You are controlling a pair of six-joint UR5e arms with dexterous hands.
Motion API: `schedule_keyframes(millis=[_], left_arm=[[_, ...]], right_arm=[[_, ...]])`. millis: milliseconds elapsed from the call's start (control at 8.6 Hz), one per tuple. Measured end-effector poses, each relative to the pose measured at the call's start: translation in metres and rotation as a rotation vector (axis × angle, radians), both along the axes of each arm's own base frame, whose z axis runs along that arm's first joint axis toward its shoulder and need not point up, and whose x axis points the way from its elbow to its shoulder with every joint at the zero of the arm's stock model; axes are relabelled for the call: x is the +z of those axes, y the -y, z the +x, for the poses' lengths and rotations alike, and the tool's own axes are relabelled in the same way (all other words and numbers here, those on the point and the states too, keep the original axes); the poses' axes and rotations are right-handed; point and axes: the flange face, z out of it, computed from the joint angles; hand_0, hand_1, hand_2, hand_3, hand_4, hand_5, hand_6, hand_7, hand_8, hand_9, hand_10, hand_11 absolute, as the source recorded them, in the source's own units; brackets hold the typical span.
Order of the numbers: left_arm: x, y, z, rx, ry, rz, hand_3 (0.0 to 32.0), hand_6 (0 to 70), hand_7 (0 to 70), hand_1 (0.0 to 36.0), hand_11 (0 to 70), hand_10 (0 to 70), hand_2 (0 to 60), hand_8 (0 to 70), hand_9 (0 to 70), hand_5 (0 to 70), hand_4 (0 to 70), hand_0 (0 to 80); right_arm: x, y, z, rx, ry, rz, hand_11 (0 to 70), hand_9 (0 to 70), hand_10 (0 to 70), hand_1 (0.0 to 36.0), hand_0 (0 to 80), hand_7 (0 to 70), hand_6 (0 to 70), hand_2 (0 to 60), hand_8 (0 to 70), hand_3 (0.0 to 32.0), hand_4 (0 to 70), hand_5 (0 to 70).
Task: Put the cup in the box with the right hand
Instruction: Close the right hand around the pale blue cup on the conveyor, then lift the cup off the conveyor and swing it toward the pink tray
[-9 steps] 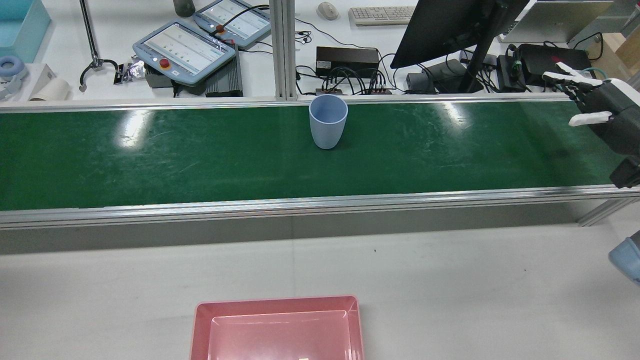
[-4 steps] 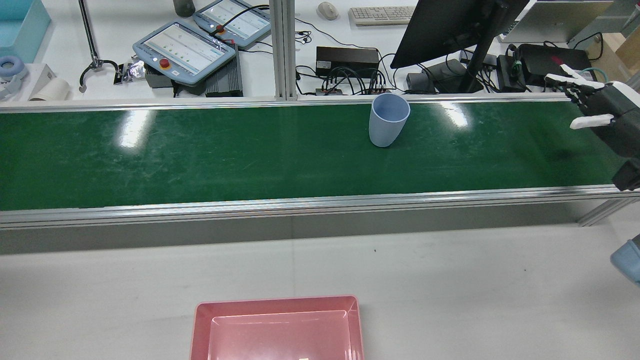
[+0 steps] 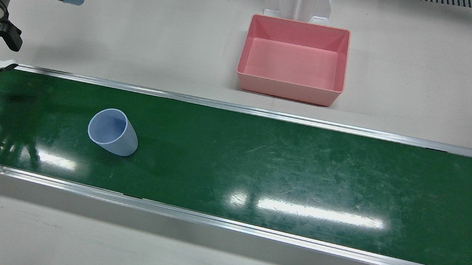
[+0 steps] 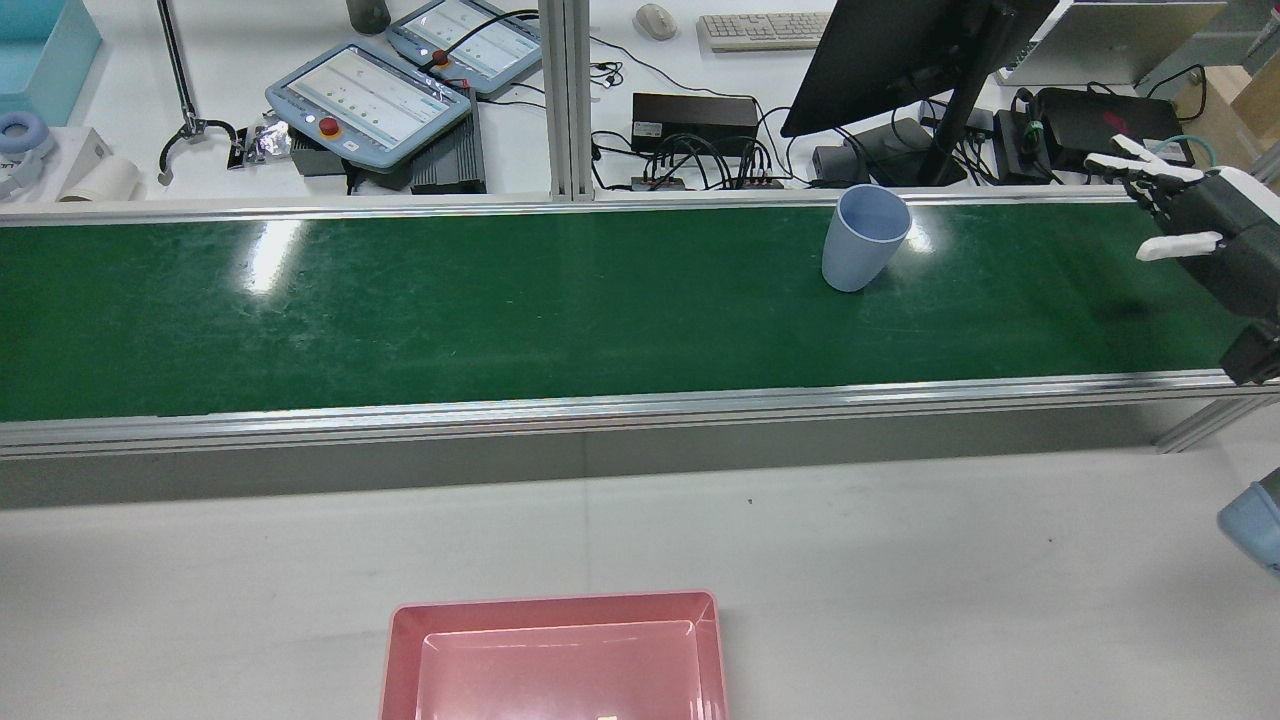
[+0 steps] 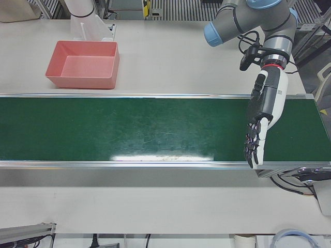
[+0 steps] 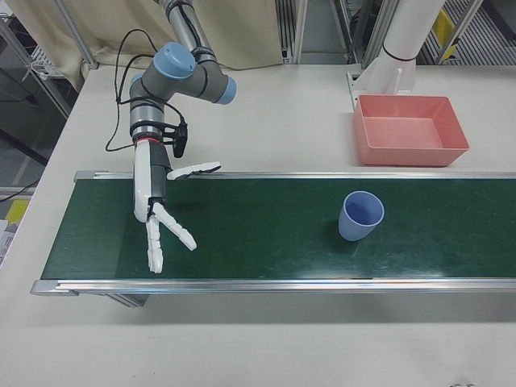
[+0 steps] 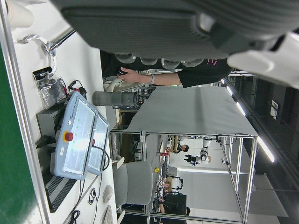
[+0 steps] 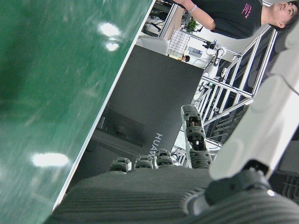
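Right hand (image 6: 161, 222) is waiting with fingers spread, empty; the cup (image 6: 359, 215), mid-right, is looking light and stiff, best gripped around its wall

Robotics lab — green conveyor belt (image 4: 500, 300), teach pendants (image 4: 368, 97), monitor (image 4: 900, 50), cable clutter behind

Across the last second the blue cup (image 4: 864, 239) has travelled along the green conveyor belt (image 4: 400, 300) toward the right hand (image 4: 1205, 225), from near the belt's middle in the rear view to well right of it, upright and about midway between the rails throughout. The gap between cup and hand has narrowed, though they remain apart. The hand itself has shifted only slightly, its fingers still spread.
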Motion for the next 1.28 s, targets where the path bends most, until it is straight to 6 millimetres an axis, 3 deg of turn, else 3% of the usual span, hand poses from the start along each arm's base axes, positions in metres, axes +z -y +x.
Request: schedule_keyframes(millis=[233, 349, 465, 698, 814, 930, 1047, 1163, 1279], left_arm=[[0.0, 0.0, 0.0, 0.001, 0.0, 0.0, 0.0, 0.0, 0.0, 0.0, 0.0, 0.0, 0.0, 0.0, 0.0, 0.0, 0.0, 0.0], [0.0, 0.0, 0.0, 0.001, 0.0, 0.0, 0.0, 0.0, 0.0, 0.0, 0.0, 0.0, 0.0, 0.0, 0.0, 0.0, 0.0, 0.0], [0.0, 0.0, 0.0, 0.002, 0.0, 0.001, 0.0, 0.0, 0.0, 0.0, 0.0, 0.0, 0.0, 0.0, 0.0, 0.0, 0.0, 0.0], [0.0, 0.0, 0.0, 0.001, 0.0, 0.001, 0.0, 0.0, 0.0, 0.0, 0.0, 0.0, 0.0, 0.0, 0.0, 0.0, 0.0, 0.0], [0.0, 0.0, 0.0, 0.001, 0.0, 0.0, 0.0, 0.0, 0.0, 0.0, 0.0, 0.0, 0.0, 0.0, 0.0, 0.0, 0.0, 0.0], [0.0, 0.0, 0.0, 0.001, 0.0, 0.0, 0.0, 0.0, 0.0, 0.0, 0.0, 0.0, 0.0, 0.0, 0.0, 0.0, 0.0, 0.0], [0.0, 0.0, 0.0, 0.001, 0.0, 0.0, 0.0, 0.0, 0.0, 0.0, 0.0, 0.0, 0.0, 0.0, 0.0, 0.0, 0.0, 0.0], [0.0, 0.0, 0.0, 0.002, 0.0, 0.0, 0.0, 0.0, 0.0, 0.0, 0.0, 0.0, 0.0, 0.0, 0.0, 0.0, 0.0, 0.0], [0.0, 0.0, 0.0, 0.001, 0.0, 0.0, 0.0, 0.0, 0.0, 0.0, 0.0, 0.0, 0.0, 0.0, 0.0, 0.0, 0.0, 0.0]], right_arm=[[0.0, 0.0, -0.005, -0.006, -0.015, 0.003, 4.4, 4.7, 2.2, 7.1, 44.2, 8.3, 2.9, 6.6, 1.4, 0.0, 8.5, 3.1], [0.0, 0.0, -0.006, -0.008, -0.018, 0.005, 4.4, 4.7, 2.2, 8.8, 42.2, 8.4, 3.0, 13.3, 1.4, 0.0, 6.5, 3.1], [0.0, 0.0, -0.007, -0.008, -0.02, 0.005, 4.7, 4.8, 2.4, 7.0, 43.9, 8.5, 3.0, 6.7, 1.5, 0.0, 8.6, 3.1], [0.002, 0.0, -0.008, -0.011, -0.023, 0.0, 4.2, 4.8, 2.1, 6.7, 45.0, 9.6, 3.1, 3.4, 1.3, 0.0, 10.9, 3.1], [0.008, 0.0, -0.009, -0.012, -0.025, -0.004, 4.1, 4.9, 2.0, 9.6, 42.6, 10.9, 3.3, 14.2, 1.2, 0.0, 8.2, 3.1], [0.013, 0.002, -0.01, -0.013, -0.021, 0.0, 5.0, 4.7, 2.5, 10.9, 44.3, 11.7, 4.0, 14.8, 1.0, 0.0, 11.4, 3.5], [0.016, 0.003, -0.011, -0.015, -0.016, 0.006, 9.7, 5.4, 5.1, 24.6, 50.8, 15.2, 5.7, 42.6, 1.5, 0.0, 15.6, 6.8], [0.017, 0.004, -0.013, -0.017, -0.012, 0.01, 31.5, 33.9, 19.0, 36.0, 59.3, 56.4, 16.9, 60.0, 18.9, 0.0, 26.9, 14.9], [0.016, 0.005, -0.014, -0.018, -0.007, 0.014, 47.5, 57.8, 31.1, 36.0, 56.9, 70.0, 26.2, 60.0, 35.0, 0.0, 33.8, 16.5]])
